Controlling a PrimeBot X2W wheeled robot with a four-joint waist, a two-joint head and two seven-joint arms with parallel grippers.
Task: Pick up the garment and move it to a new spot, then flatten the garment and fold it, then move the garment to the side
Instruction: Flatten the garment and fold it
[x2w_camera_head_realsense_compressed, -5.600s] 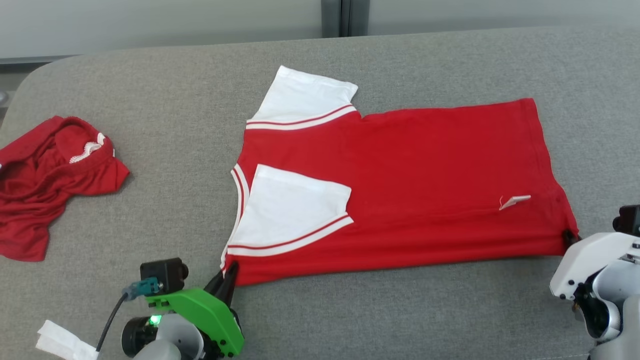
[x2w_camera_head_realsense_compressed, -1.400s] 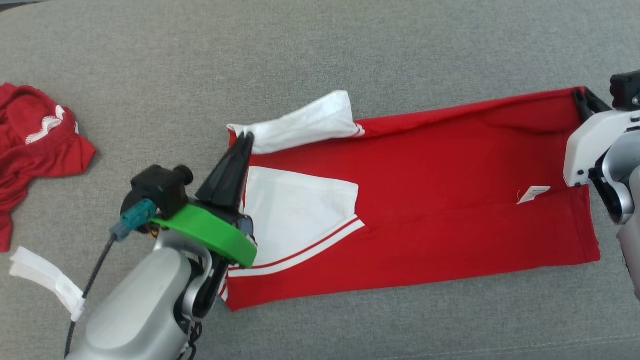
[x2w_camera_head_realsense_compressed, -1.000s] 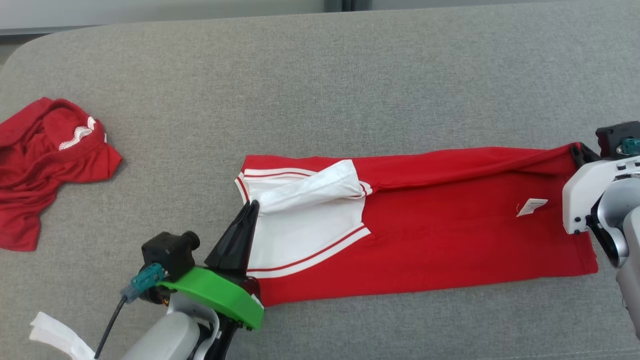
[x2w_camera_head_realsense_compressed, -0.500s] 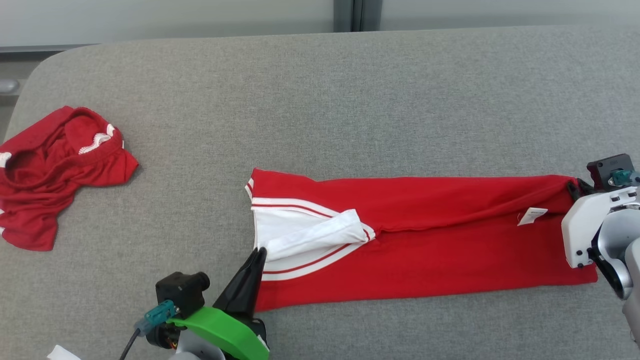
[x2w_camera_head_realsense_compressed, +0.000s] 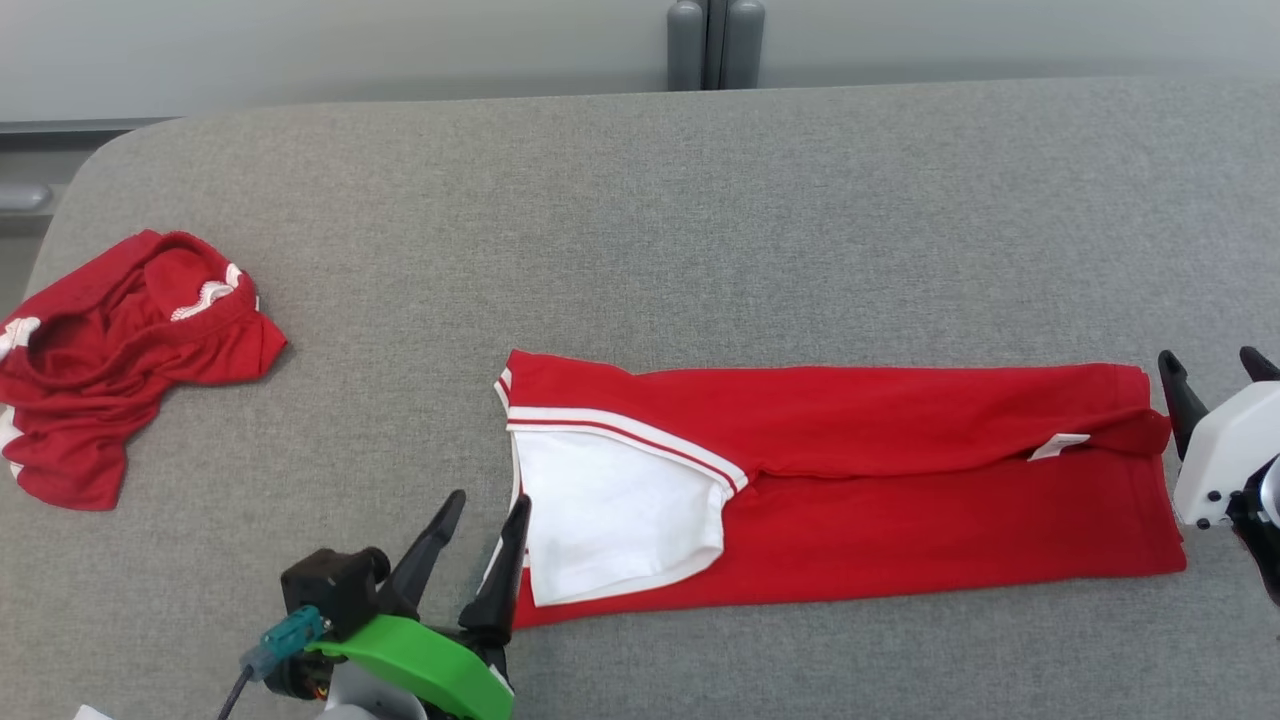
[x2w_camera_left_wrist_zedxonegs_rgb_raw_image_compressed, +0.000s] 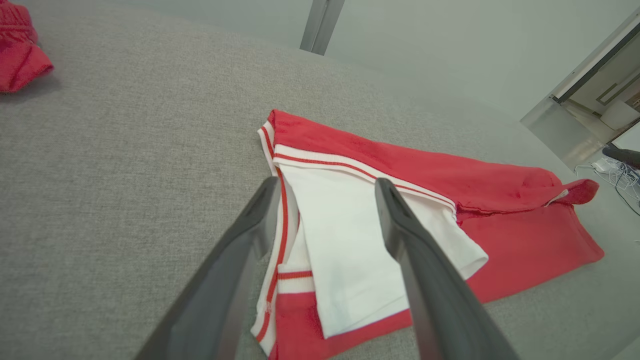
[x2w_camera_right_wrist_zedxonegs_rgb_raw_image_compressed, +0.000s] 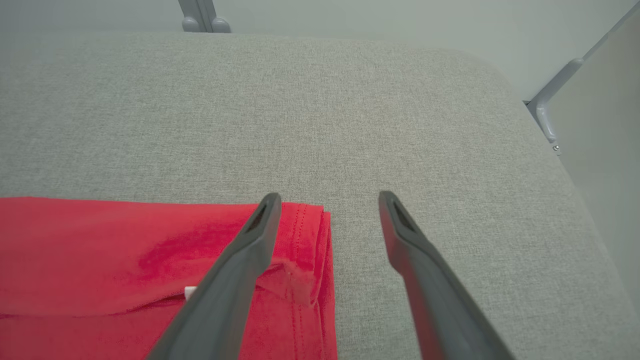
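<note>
The garment is a red shirt with white sleeves, folded lengthwise into a long strip on the grey cushion. One white sleeve lies on top at its left end. My left gripper is open at the strip's left end, its fingers spread over the sleeve and holding nothing. At the strip's right end my right gripper is also open. In the right wrist view its fingers straddle the hem corner, empty.
A second red garment lies crumpled at the cushion's left side. The cushion's far edge meets a pale wall with a grey post. The cushion's right edge rounds off well away from my right gripper.
Both grippers brought the far half of the shirt toward the near edge, folding it over. Half a second ago both were shut on the cloth; now both stand open and the folded layer lies flat.
</note>
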